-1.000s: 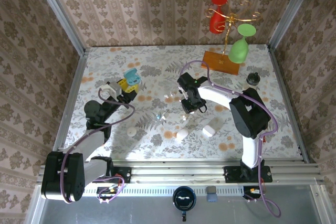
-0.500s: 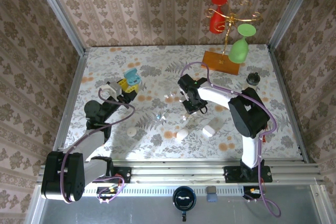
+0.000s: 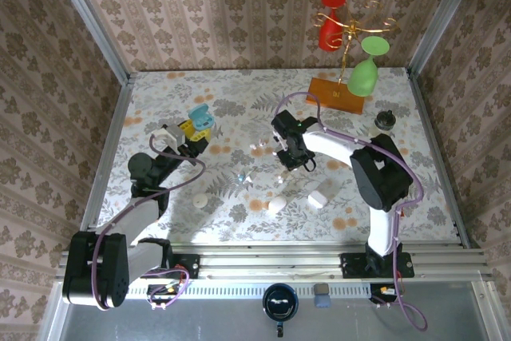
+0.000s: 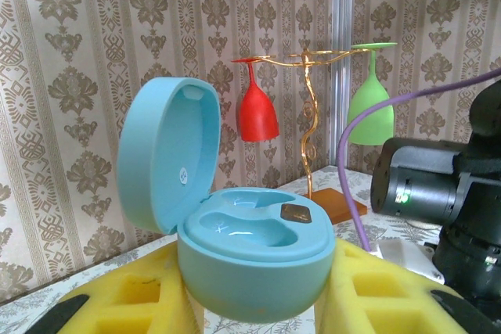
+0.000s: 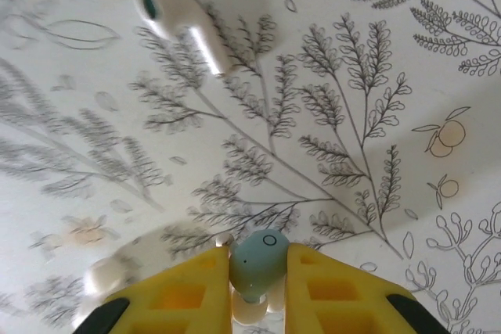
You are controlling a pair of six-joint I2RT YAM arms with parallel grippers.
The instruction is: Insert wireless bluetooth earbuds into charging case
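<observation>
Grip status: right gripper [image 5: 257, 267] has its jaws pinched on a pale blue-green earbud [image 5: 262, 260], which sits at the very tips between the yellow pads, low over the tabletop [image 5: 376, 76]. Whether it is clear of the surface cannot be told. Left gripper [image 4: 254, 303] is clamped on the open blue charging case [image 4: 250, 263], roughly level, with lid [image 4: 168, 158] hinged up and back and both wells [image 4: 235, 228] empty and facing up. Judgement: the step in hand is pick-and-carry of this bud to the case. The hold looks shallow, so the bud could twist or pop out; lift straight up, slowly, with no wrist snap. A white earbud [image 5: 176, 17] lies further off on the tabletop, and a vertical lift should avoid dragging it. In the overhead view the two grippers are well apart, with the case on the left side. The right arm therefore needs a lateral carry toward it while the left arm holds the case steady and level. Bud orientation matters: the stem has to point down into a well, and which well fits this bud cannot be told from here. Approach from the open front side, away from the lid, seat lightly, then release.
</observation>
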